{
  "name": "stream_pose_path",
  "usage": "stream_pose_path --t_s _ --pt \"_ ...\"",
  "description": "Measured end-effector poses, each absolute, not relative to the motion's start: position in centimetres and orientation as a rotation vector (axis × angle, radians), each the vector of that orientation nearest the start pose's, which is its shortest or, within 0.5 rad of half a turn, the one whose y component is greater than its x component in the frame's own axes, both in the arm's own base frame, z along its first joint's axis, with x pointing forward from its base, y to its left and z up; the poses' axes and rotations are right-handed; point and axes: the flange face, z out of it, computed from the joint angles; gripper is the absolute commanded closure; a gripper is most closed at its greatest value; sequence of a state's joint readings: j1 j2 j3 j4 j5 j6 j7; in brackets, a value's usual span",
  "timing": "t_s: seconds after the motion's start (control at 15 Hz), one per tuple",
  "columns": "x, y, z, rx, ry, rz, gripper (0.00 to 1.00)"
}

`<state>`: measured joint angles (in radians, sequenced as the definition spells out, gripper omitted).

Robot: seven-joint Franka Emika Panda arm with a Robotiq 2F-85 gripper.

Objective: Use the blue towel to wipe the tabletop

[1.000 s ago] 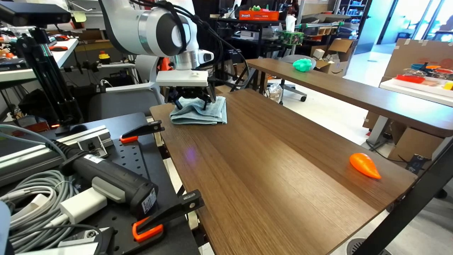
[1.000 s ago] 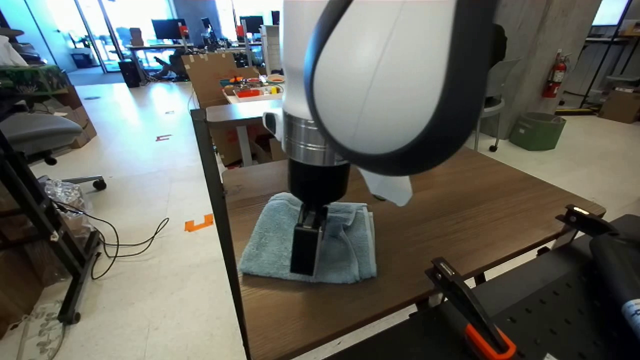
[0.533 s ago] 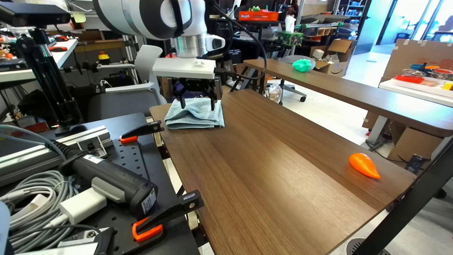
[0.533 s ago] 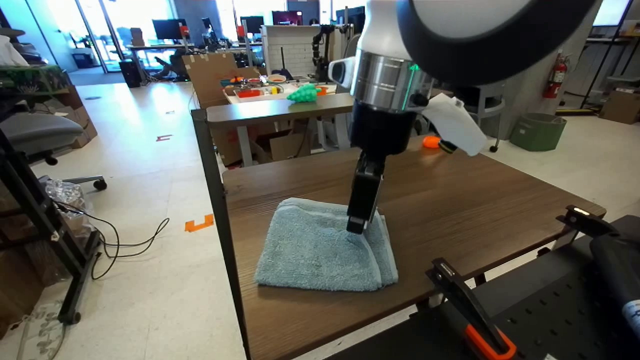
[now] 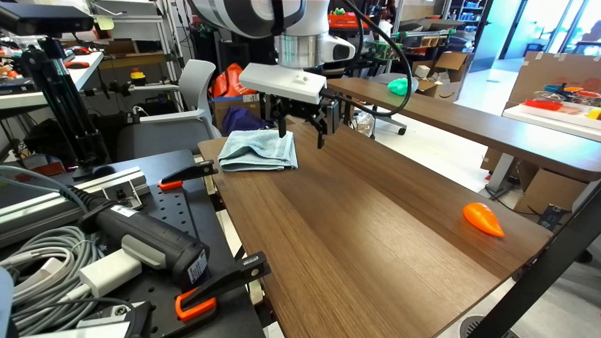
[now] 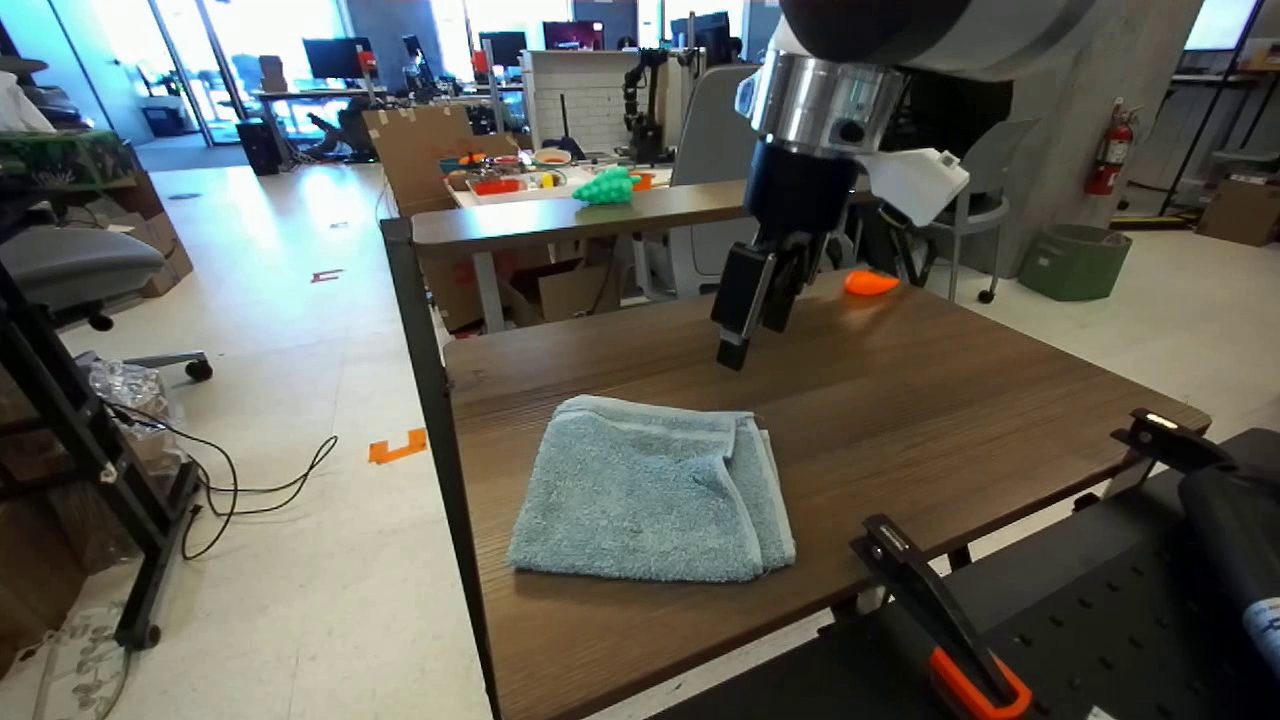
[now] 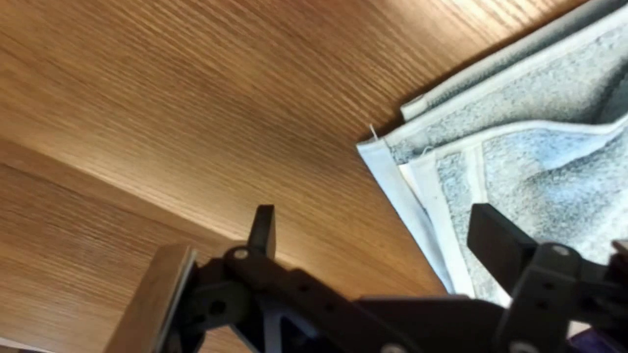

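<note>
- The jaws stand apart, empty; so off-centre, closing might miss the blue towel point(image 6: 640, 495).
- The desk point(image 5: 357, 225): long, smooth-looking wood-grain rectangle.
- The blue towel lies near one desk end; a shallow pinch could unfold its fuzzy square.
- The orange object point(image 5: 483, 219), a glossy teardrop, might get knocked by wiping.

No wording or number can be read. The black handheld tool point(image 5: 151, 235) carries white labels point(image 5: 197, 267), one with dark barcode-like marks too small to make out. In an exterior view, the fire extinguisher point(image 6: 1106, 166) bears a pale label point(image 6: 1115, 152), its print illegible.
</note>
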<state>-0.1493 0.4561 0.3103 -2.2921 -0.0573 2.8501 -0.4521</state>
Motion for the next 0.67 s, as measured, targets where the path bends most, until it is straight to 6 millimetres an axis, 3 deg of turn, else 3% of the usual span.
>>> stream_pose_path --t_s 0.27,0.67 --pt "54.0 9.1 19.9 -2.886 -0.819 -0.316 0.00" --pt "53.7 8.1 26.0 -2.831 -0.660 -0.525 0.00"
